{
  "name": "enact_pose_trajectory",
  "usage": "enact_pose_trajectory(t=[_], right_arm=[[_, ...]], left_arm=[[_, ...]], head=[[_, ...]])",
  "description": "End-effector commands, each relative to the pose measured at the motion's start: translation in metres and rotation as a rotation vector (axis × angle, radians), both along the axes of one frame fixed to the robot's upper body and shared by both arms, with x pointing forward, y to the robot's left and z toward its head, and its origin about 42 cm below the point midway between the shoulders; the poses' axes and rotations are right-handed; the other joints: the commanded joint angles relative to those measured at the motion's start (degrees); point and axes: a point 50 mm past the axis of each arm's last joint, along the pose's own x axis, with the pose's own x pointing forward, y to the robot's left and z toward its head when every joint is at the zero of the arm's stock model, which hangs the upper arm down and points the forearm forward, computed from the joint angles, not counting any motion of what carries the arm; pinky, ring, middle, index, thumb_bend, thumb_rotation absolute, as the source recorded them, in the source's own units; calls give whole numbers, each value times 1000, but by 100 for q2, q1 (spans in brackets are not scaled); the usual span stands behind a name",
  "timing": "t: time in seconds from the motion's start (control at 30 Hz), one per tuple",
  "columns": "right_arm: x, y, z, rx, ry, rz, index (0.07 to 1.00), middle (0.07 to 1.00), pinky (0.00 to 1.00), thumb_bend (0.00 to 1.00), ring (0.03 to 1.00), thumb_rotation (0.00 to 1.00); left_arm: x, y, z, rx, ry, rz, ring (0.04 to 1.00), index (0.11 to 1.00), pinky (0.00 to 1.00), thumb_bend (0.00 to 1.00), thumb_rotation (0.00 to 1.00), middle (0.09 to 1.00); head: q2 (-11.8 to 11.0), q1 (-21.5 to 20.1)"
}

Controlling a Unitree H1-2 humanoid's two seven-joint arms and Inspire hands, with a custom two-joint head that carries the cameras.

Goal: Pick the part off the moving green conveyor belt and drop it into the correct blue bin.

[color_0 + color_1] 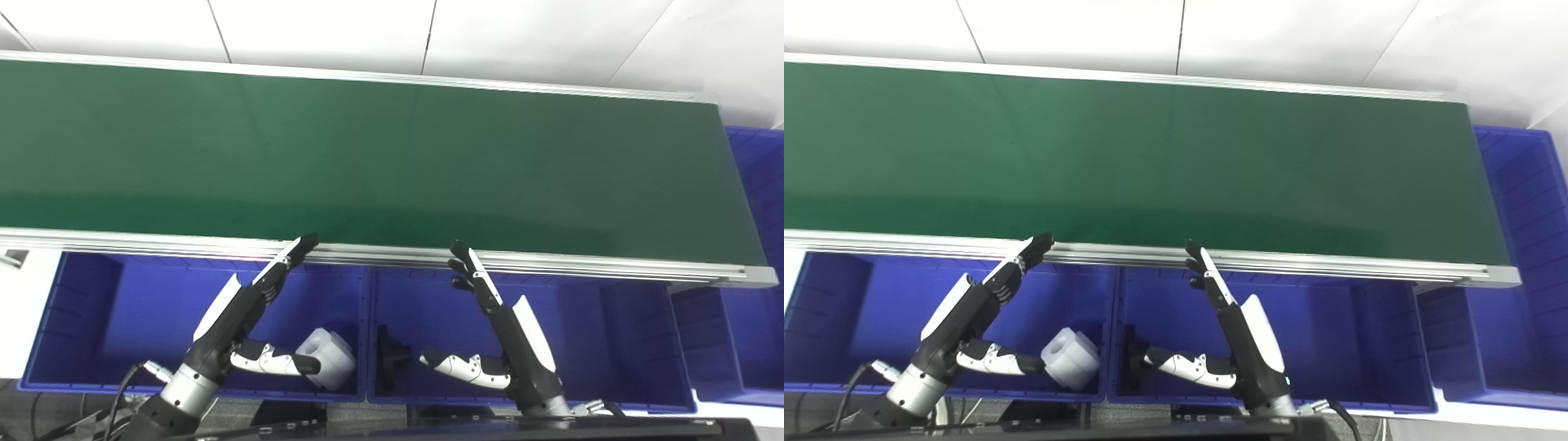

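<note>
Hovering open-fingered over the blue bins, left robot hand [245, 318] and right robot hand [502, 331] both holding nothing, green conveyor belt [367, 159] bare beyond them, white cylindrical part [327, 358] lying in left bin [92, 318], black part [389, 358] in middle bin [612, 331].

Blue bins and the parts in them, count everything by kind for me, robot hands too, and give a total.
Blue bins: 3 (left, middle, far right)
White parts: 1, in the left bin
Black parts: 1, in the middle bin
Robot hands: 2 (left robot hand, right robot hand), both open
Total: 7
</note>
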Motion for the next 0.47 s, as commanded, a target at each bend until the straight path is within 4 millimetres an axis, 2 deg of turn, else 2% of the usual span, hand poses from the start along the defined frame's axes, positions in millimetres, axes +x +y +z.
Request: enact_pose_trajectory(t=[0.0,0.07,0.27,0.43], right_arm=[[0,2,2,-10,-4,-2,1000,978,827,758,926,550],[-1,2,1,-24,10,3,1000,987,827,759,933,561],[-2,4,-3,-26,20,-4,1000,995,828,759,942,555],[-4,3,-6,-25,27,-2,1000,995,835,751,944,558]], left_arm=[[2,0,6,-5,-53,-15,972,954,964,888,438,966],[3,0,4,2,-53,-11,961,953,939,891,429,962],[1,2,-1,-40,-22,10,973,957,975,902,416,977],[-2,1,-2,-42,-13,19,975,951,954,900,421,972]], head=[[-49,12],[-120,16],[-199,-14],[-264,-32]])
